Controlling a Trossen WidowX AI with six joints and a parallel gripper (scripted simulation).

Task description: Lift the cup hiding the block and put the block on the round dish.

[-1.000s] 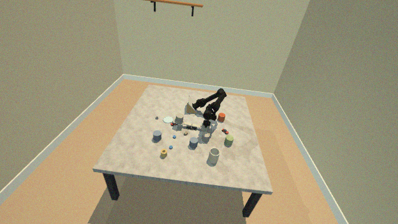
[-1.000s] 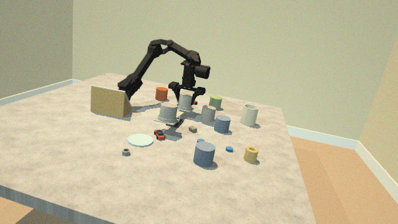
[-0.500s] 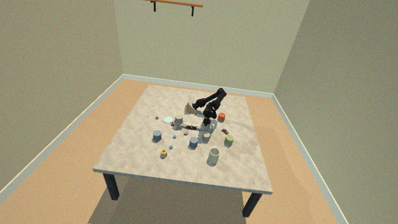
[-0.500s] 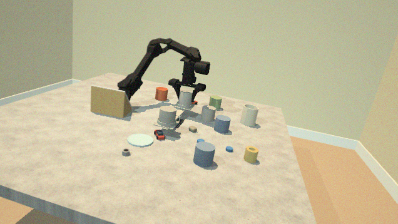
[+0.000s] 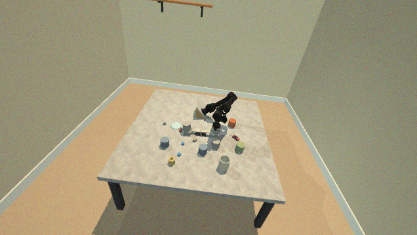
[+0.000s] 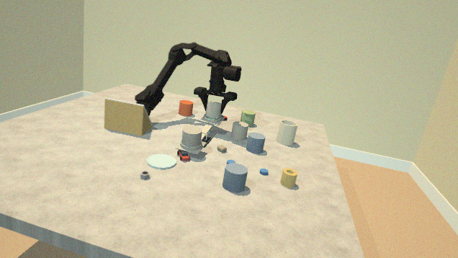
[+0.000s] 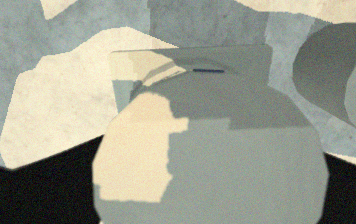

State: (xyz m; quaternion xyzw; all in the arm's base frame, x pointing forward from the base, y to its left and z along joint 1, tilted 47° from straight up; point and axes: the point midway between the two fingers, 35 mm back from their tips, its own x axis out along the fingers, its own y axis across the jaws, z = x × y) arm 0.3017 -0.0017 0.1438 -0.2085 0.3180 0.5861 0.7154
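Note:
My gripper (image 5: pixel 216 128) (image 6: pixel 214 109) is shut on the grey cup (image 6: pixel 214 109) (image 7: pixel 215 165) at the far end of the balance, upright at or just above its end; a gap cannot be made out. The balance beam (image 6: pixel 207 129) slopes down toward the other grey cup (image 5: pixel 186 127) (image 6: pixel 191 137), which stands on the lower end. The pale round dish (image 5: pixel 176 125) (image 6: pixel 161 161) lies beside that cup, with no cup above it. No block shows; the underside of the held cup is hidden.
A red car (image 5: pixel 179 130) (image 6: pixel 183 155) lies between dish and balance. A tan wedge (image 6: pixel 124 117) stands near the arm base. Around are an orange cylinder (image 6: pixel 186 108), a green one (image 6: pixel 248 118), a grey one (image 6: pixel 240 130), a blue one (image 6: pixel 256 143) and a tall pale cup (image 6: pixel 286 132).

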